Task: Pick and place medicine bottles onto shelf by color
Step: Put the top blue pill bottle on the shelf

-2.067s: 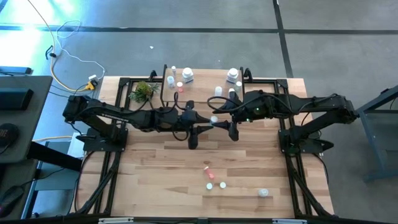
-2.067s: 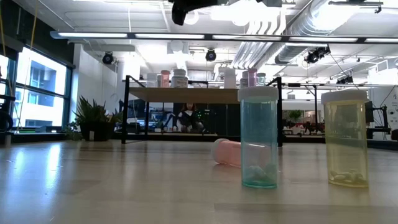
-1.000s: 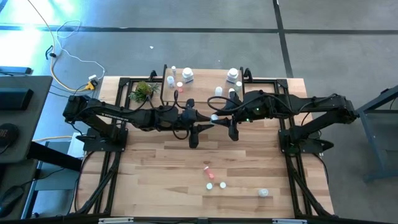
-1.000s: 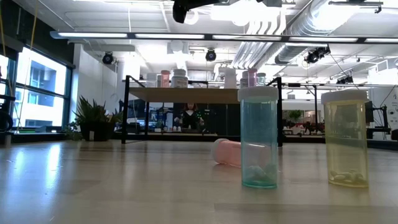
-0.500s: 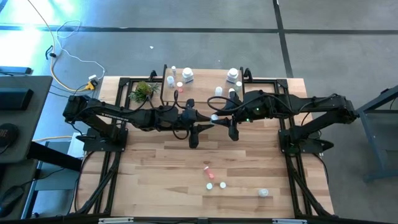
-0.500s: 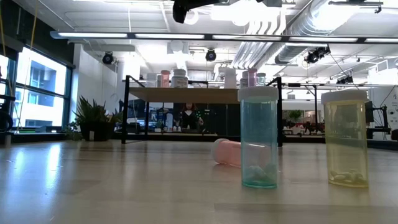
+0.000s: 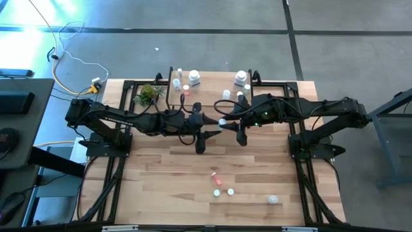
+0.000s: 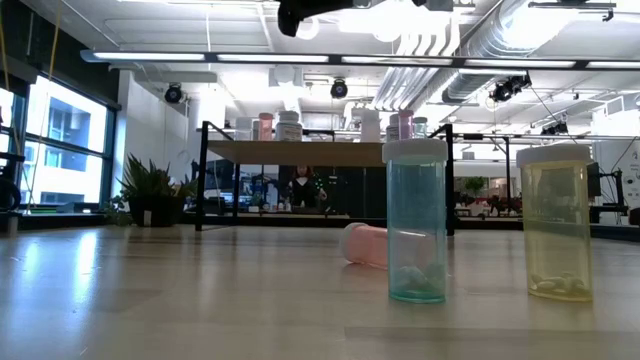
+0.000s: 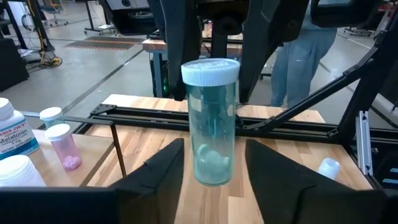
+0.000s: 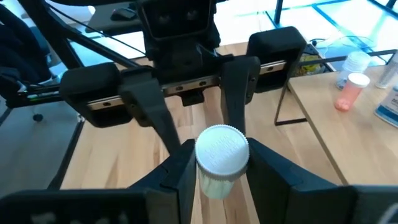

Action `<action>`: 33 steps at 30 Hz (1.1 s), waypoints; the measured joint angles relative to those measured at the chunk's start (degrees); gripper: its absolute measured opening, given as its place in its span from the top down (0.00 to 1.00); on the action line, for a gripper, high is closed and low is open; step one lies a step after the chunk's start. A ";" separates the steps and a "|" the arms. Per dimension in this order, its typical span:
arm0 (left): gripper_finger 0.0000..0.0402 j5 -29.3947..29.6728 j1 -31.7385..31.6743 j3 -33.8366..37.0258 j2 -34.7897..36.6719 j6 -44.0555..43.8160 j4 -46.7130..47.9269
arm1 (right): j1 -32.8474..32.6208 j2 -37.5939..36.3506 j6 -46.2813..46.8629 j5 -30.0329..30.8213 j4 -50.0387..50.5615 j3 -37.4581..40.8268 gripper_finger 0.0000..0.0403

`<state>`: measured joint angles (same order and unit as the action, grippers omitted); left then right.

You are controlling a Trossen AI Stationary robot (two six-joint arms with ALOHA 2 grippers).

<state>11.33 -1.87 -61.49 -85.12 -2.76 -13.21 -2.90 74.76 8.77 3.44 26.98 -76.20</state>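
Potted plant at the table's back left. Just beside it starts the shelf, along the back edge.

Shelf contents, left wrist view: Melatonin jar, white, label readable; small white-capped bottle, contents not discernible; pink vial with pink material at its bottom. All upright. More bottles stand toward the shelf's right end; contents too small to tell.

Mid-table, above the surface: left gripper reaches in from the left, fingers spread, a visible gap on each side of the clear teal bottle. The bottle is upright and white-capped, with a few pale pills in its bottom, otherwise empty.

Right gripper meets it from the right, fingers pressed on both sides of the bottle just below the white cap. The bottle hangs in this grip, clear of the table, in front of the shelf.

Front of the table, low view: pink bottle on its side, contents unclear; teal vial upright, white pills at the bottom; yellow vial upright, white pills at the bottom. None touch.
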 joint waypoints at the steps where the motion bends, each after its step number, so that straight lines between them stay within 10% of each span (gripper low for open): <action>1: 0.58 0.16 0.00 0.00 0.00 0.00 0.00 | 0.00 0.00 0.01 0.57 0.12 0.00 0.73; 12: 0.44 6.38 -0.42 0.00 0.87 -0.78 0.10 | 0.70 0.00 -0.21 2.55 0.28 0.00 0.73; 33: 0.44 0.57 -11.45 0.00 8.11 -0.44 10.11 | 14.13 -0.02 -4.79 2.63 -6.61 0.00 0.73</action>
<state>11.90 -13.32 -61.49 -77.01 -3.21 -3.10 11.24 74.74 3.98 6.07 20.36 -76.20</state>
